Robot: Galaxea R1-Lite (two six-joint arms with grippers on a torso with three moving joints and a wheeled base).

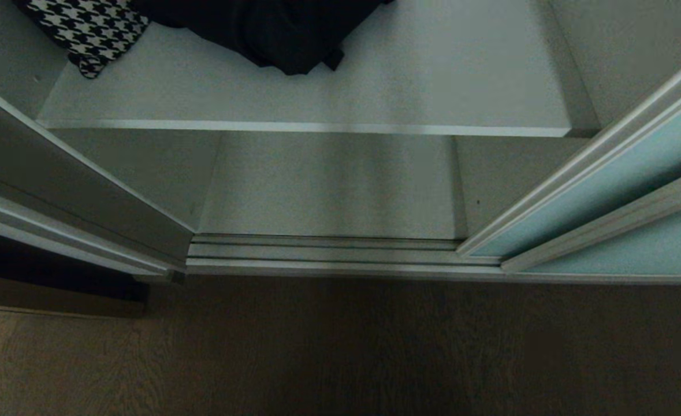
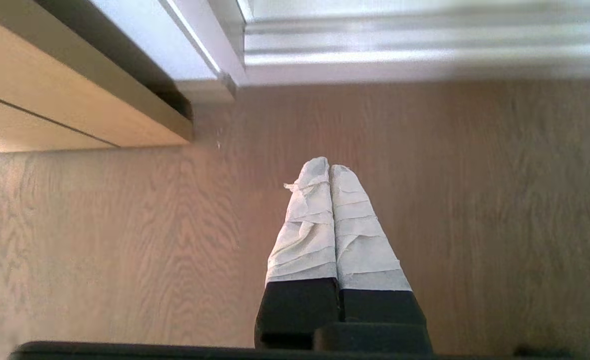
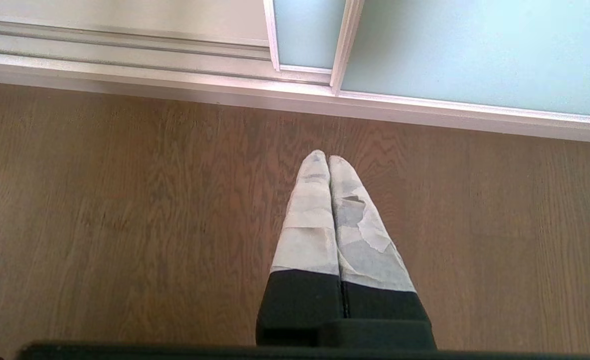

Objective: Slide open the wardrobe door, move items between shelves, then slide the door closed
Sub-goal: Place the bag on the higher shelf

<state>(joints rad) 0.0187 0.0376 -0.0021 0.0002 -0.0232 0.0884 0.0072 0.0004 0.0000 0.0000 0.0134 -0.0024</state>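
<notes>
1. The sliding wardrobe door [image 1: 600, 185] stands pushed aside at the right, so the opening is bare. A black garment [image 1: 271, 29] lies on the upper shelf [image 1: 317, 98] beside a houndstooth cloth [image 1: 89, 29]; the lower shelf [image 1: 328, 185] holds nothing.
2. My guess: the moving of items is either done or paused, with the closing left.
3. The next move calls for an arm to reach the door's silver frame and slide it across along the track [image 1: 328, 254].
4. The left gripper [image 2: 329, 172] hangs over the wood floor [image 2: 99, 240], tips pressed together, holding nothing.
5. The right gripper [image 3: 328, 162] likewise, clenched and empty, near the track.
</notes>
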